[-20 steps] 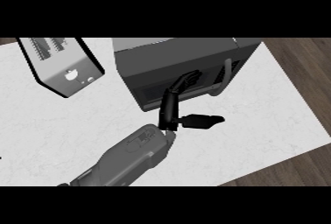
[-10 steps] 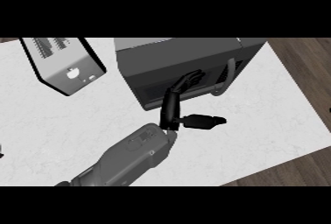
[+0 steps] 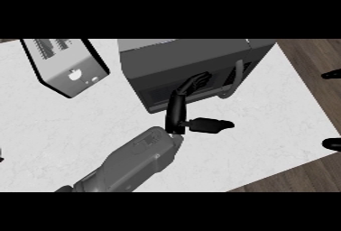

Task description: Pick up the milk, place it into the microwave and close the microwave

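Note:
The dark grey microwave stands at the back of the white counter. Its door looks closed, with the pale handle on the right of the front. My left hand reaches up from the grey forearm. Its fingertips rest against the door front and the thumb sticks out to the right. It holds nothing. No milk shows anywhere. Two black tips poke in at the right edge and may belong to my right hand.
A silver toaster with slots on top stands at the back left of the counter. The counter's right edge runs diagonally, with wooden floor beyond it. Bare marble lies to the left and right of my forearm.
Two black tips have come into view at the right edge. My left hand stays against the microwave door while the view drifts slightly, so the microwave and toaster sit a little higher in the picture.

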`<state>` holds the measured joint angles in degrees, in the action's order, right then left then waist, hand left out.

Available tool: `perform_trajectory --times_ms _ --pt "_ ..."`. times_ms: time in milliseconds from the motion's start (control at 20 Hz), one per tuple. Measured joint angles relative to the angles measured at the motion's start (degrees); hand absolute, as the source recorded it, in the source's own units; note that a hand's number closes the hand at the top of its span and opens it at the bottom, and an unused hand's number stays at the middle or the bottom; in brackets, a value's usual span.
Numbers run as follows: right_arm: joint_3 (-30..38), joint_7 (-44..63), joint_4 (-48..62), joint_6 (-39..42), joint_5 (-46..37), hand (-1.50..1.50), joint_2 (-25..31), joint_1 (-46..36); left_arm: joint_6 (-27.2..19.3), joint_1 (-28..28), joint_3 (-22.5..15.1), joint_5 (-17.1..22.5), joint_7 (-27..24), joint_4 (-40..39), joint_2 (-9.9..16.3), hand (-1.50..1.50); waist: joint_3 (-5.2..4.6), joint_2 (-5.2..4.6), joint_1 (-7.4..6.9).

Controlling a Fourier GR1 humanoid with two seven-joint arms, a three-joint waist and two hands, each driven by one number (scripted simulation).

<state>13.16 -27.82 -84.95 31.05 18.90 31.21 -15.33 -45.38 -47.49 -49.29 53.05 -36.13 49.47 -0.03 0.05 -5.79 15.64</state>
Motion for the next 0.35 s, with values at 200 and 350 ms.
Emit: perform_trajectory --times_ms 200,350 --pt "0.53 0.94 1.93 1.87 2.42 -1.50 0.80 -1.12 0.11 -0.11 -0.12 0.89 -0.95 -0.36 0.00 -1.50 0.00 0.02 0.10" --pt "0.99 1.66 3.48 3.00 4.17 -1.50 1.34 -1.78 0.16 -0.12 -0.17 1.60 -1.68 -0.52 0.00 -1.50 0.03 0.01 0.21"
